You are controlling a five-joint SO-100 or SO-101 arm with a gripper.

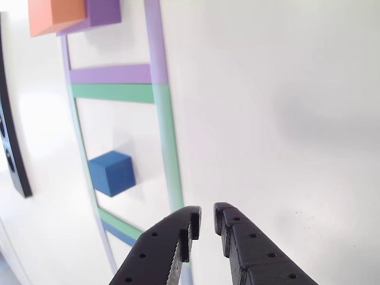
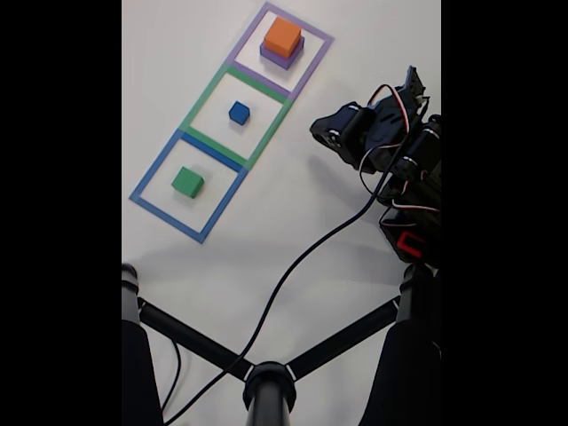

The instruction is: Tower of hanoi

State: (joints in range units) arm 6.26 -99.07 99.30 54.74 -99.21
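Note:
The tower of hanoi cubes stand in a row of flat square outlines on the white table. An orange cube [image 2: 282, 35] [image 1: 56, 15] sits on top of a purple cube [image 2: 284, 57] [image 1: 105, 12] in the purple outline. A small dark blue cube [image 2: 239, 112] [image 1: 111, 173] stands alone in the green outline. A green cube [image 2: 187, 182] is in the blue outline. My gripper [image 1: 208, 217] [image 2: 321, 133] hovers to the right of the outlines, apart from every cube. Its black fingers are a narrow gap apart with nothing between them.
A black strip with round holes [image 1: 12, 148] lies along the left edge of the other view. In the fixed view a black cable [image 2: 302, 257] trails across the table, and a black branched stand [image 2: 266, 382] crosses the near side. White table lies right of the outlines.

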